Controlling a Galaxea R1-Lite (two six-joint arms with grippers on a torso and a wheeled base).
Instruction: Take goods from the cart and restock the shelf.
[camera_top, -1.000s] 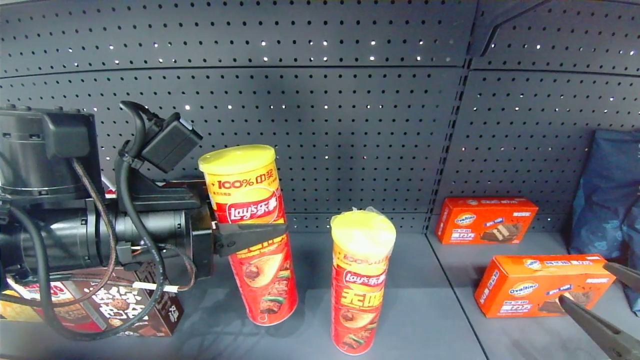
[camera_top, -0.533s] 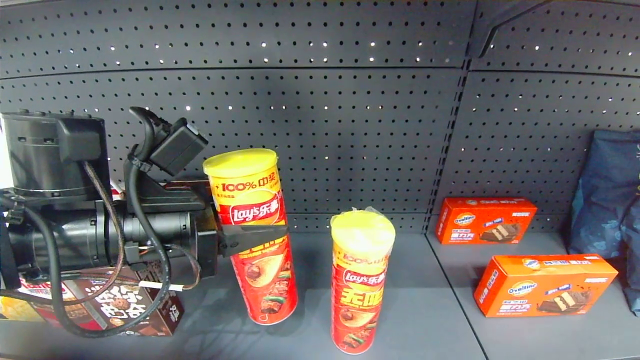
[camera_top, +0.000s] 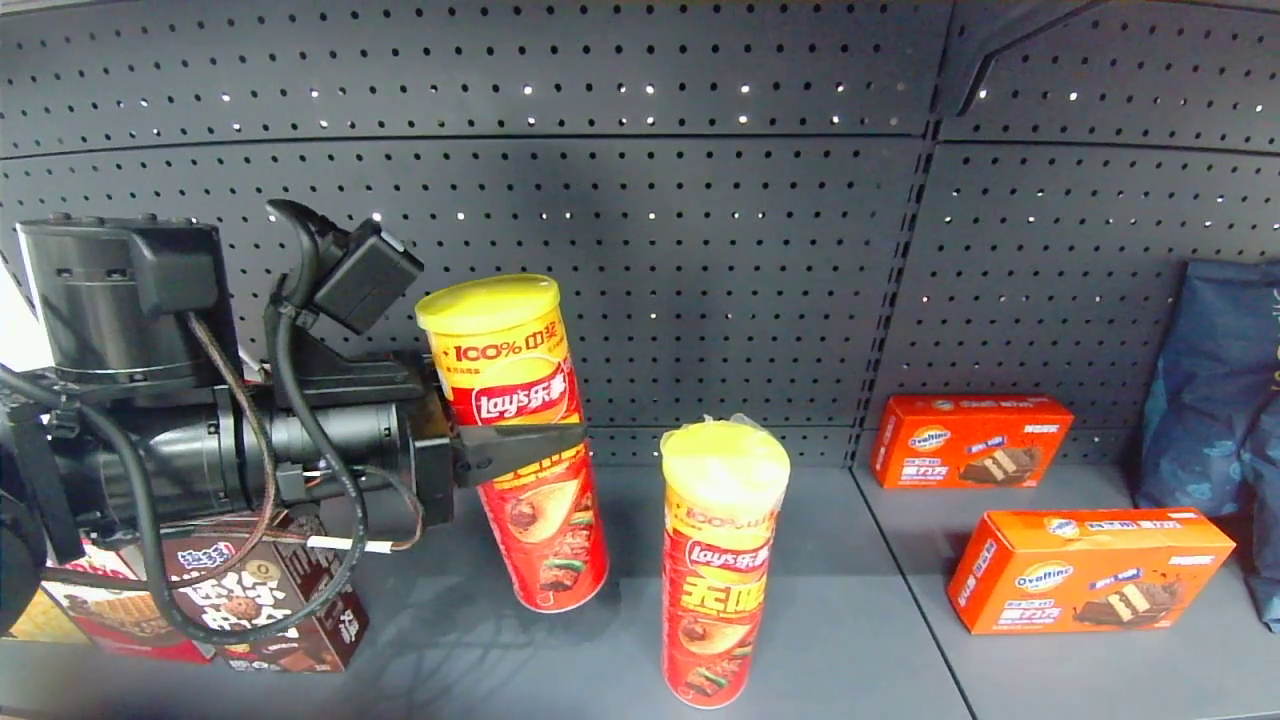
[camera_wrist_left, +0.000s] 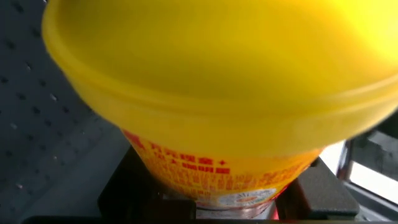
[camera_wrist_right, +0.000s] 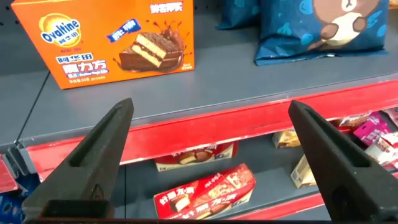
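Left gripper (camera_top: 530, 447), jaws clenched mid-body on the tilted chip can (camera_top: 500, 350), base free to land on shelf (camera_top: 850, 640) beside standing can (camera_top: 725, 560); right gripper (camera_wrist_right: 210, 104) jaws hang released.

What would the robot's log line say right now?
left jaws: shut on tilted chip can | second chip can: upright on shelf | right jaws: open
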